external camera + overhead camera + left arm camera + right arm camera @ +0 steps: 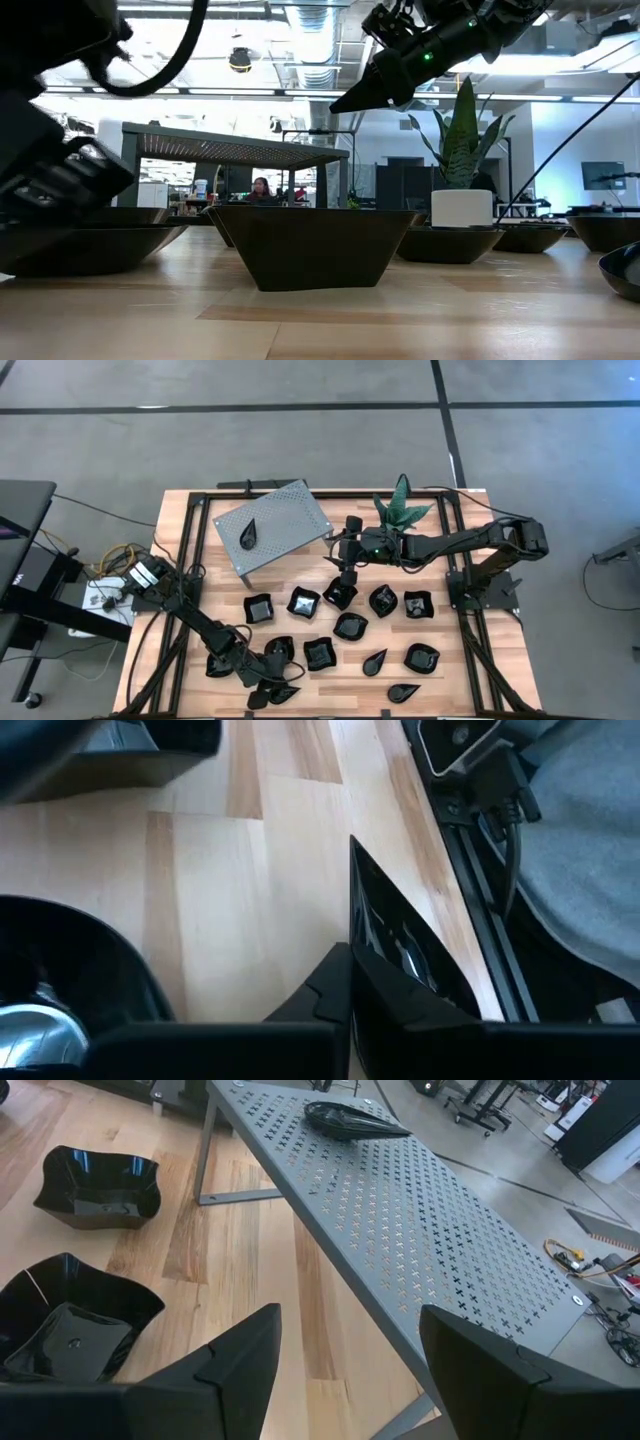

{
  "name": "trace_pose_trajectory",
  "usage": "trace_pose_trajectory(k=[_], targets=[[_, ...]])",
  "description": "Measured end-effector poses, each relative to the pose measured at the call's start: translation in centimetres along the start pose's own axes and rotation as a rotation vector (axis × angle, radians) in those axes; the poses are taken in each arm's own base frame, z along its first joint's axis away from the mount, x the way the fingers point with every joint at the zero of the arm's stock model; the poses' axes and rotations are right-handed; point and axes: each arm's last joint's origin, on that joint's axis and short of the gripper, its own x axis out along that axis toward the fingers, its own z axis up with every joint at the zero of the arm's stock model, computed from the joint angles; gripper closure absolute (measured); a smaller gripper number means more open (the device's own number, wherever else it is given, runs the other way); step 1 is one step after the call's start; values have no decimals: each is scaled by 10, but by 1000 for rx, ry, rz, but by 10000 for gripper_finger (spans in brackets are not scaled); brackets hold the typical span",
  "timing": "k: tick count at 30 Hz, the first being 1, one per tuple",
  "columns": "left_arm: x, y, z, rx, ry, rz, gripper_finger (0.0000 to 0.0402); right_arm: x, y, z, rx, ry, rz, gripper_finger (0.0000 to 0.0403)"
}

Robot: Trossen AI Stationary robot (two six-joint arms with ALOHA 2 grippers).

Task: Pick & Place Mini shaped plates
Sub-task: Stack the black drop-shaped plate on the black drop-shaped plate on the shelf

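Right fingers (345, 1370) spread, teardrop plate (352, 1120) beyond

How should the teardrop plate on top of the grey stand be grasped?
The teardrop plate lies flat and alone on the stand. Probably best come from above and pinch across its narrower width near the rounded end, where the raised rim offers two opposite edges. The right end effector is open and nearest.

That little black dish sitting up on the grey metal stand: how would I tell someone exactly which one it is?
Find the grey perforated stand at the back of the wooden table, left of the green plant. One teardrop dish lies on its top near the left end. It is the only black dish raised off the wood; all the others sit on the tabletop.
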Motion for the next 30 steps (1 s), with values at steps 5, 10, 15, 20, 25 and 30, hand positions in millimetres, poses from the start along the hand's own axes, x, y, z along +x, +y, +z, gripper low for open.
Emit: trace_pose_trajectory(k=[5,10,15,20,25,30], targets=[[-20,1,28,-34,-121,27,396,0,0,0,1,-4,-1,168],[-65,7,55,-18,-184,180,396,0,-1,4,8,-38,-14,168],[-125,19,67,9,-189,373,397,0,-2,4,10,-43,-17,168],[-190,39,79,35,-343,659,397,1,-4,3,12,-38,-23,168],[-242,63,87,5,-510,951,397,1,-4,3,12,-38,-22,168],[-266,89,85,-163,-615,1055,397,1,-4,3,12,-38,-22,168]])
